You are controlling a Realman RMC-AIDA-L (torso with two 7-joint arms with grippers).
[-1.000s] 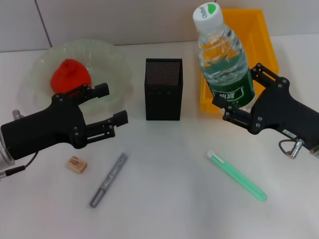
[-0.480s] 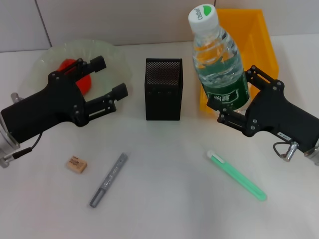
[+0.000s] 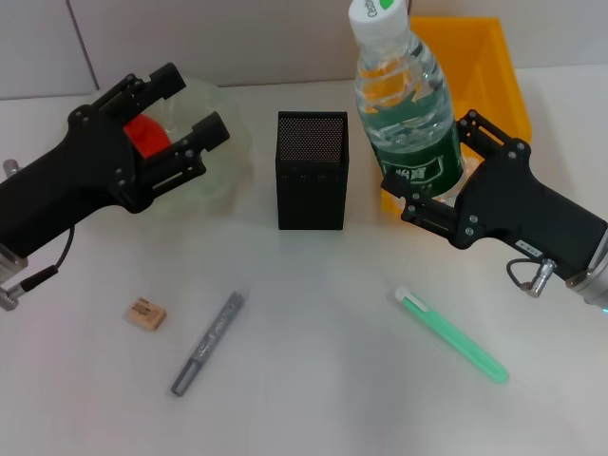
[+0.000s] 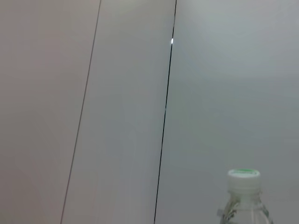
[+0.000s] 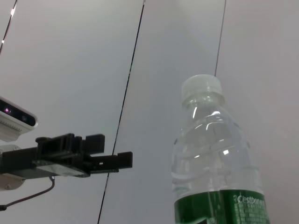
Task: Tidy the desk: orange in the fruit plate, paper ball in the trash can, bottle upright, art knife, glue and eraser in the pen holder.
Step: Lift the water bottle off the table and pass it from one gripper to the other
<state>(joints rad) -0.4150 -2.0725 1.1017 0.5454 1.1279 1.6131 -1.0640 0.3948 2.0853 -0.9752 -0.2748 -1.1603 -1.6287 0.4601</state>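
This looks like a robot test bay set up as a mock office desk. A plain white bench (image 3: 313,399) stands against bare grey wall panels (image 3: 218,38), carrying a black mesh pen holder (image 3: 312,171), an eraser (image 3: 145,313) and a yellow bin (image 3: 494,66).

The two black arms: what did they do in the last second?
The left gripper, open and empty, swung away from the robot, up over the fruit plate and its orange. The right gripper kept hold of the bottle, carrying it leftward. Pen holder, eraser, grey pen and green stick stayed put.
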